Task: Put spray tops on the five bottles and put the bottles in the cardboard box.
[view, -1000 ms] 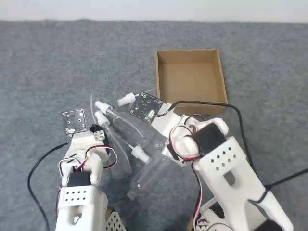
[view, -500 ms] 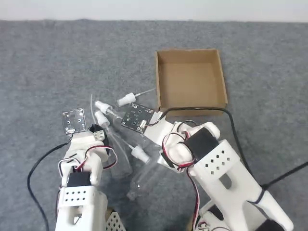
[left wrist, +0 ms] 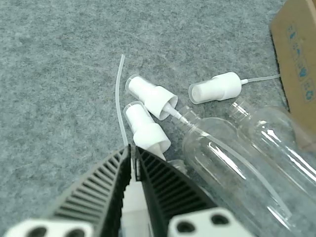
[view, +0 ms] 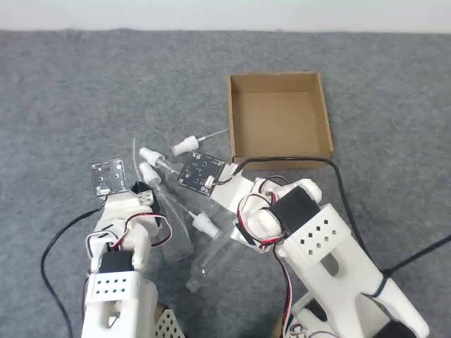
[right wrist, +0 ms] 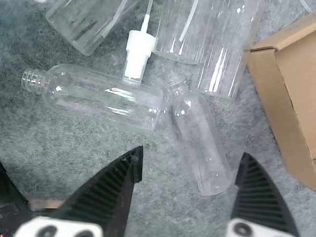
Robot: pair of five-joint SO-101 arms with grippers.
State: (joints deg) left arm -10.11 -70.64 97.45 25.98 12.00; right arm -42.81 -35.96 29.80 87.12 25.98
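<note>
Wide open and empty, the right gripper (right wrist: pixel 191 154) is straddling an uncapped clear plastic bottle (right wrist: pixel 195 131), probably to grasp it; the left gripper (left wrist: pixel 132 149) is resting closed beside white spray tops (left wrist: pixel 146 130).

Several clear plastic bottles (right wrist: pixel 98 96) lie on their sides in a jumbled cluster, at least two with bare threaded necks, with white spray tops (left wrist: pixel 215 88), some trailing thin tubes, loose among them, all just beside the open-topped brown cardboard box (view: pixel 279 116) standing upright.
</note>
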